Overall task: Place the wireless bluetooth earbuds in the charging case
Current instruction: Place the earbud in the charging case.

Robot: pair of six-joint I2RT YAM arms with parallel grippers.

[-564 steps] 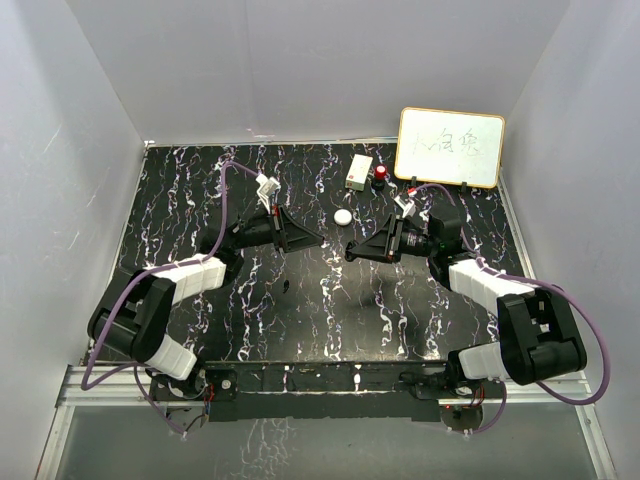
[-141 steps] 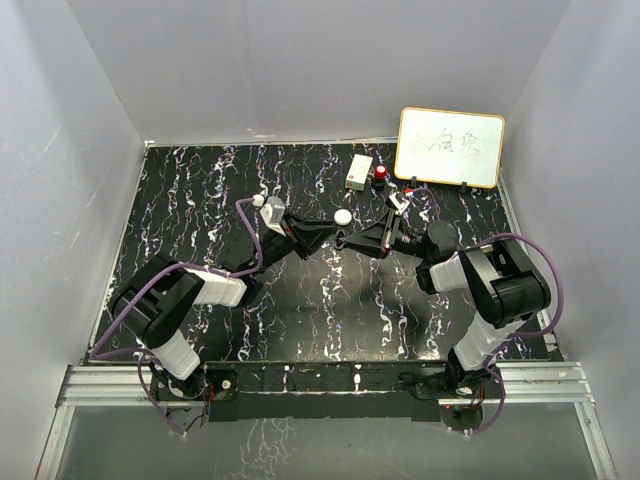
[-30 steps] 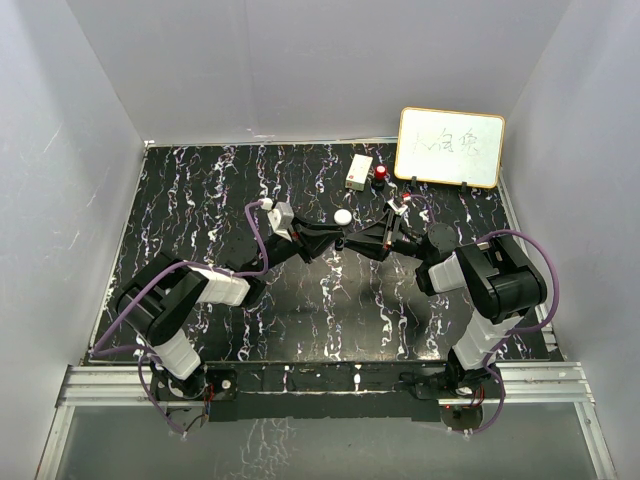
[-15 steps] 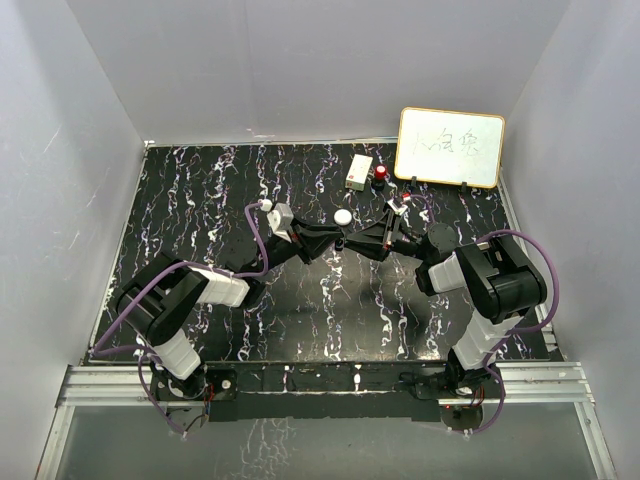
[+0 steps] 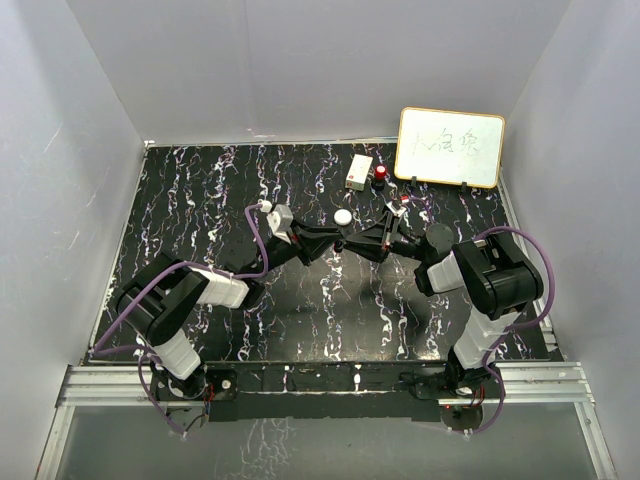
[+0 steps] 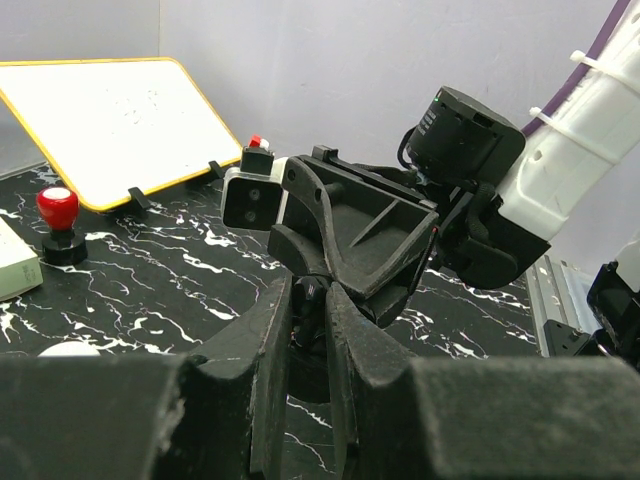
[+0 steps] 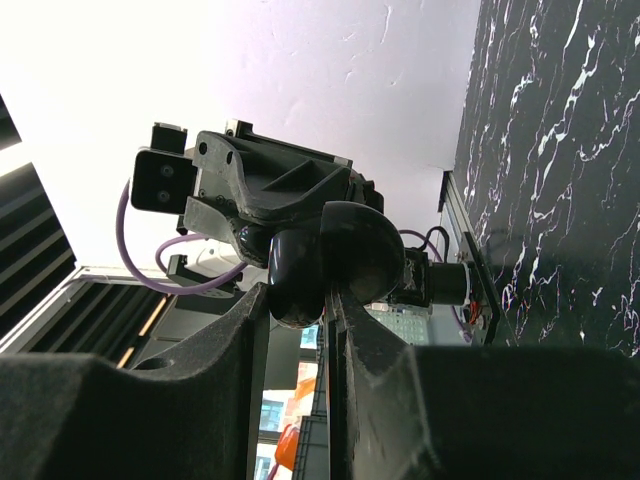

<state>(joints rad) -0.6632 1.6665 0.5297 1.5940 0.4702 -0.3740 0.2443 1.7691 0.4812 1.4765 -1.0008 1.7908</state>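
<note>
The left pincer (image 6: 308, 305) is closed, its two dark fingers pinching a narrow dark piece, and the right pincer (image 7: 298, 300) is closed too, on one lobe of a glossy black rounded shell (image 7: 335, 250), which I judge to be the charging case. The two pincers meet tip to tip, with the shell held in the air by the right one and the left one's tips brought up to it. In the right wrist view it shows as two rounded lobes side by side, one between the right fingers and the other bulging towards the left pincer. Its long axis therefore runs along the line joining the two arms, and it may be a lid swung open, though the seam is too dark to be sure. From above, this meeting point sits over the middle of the black white-veined table (image 5: 200, 220), just nearer the arms than a white round puck (image 5: 343, 216) lying flat on it. One of the tiny black stemmed earbuds is most likely in the left pincer's fingertips, and whether the other lies on the dark surface cannot be told. So the left arm most likely has an earbud at the shell already, and only the right pincer holds the shell.
</note>
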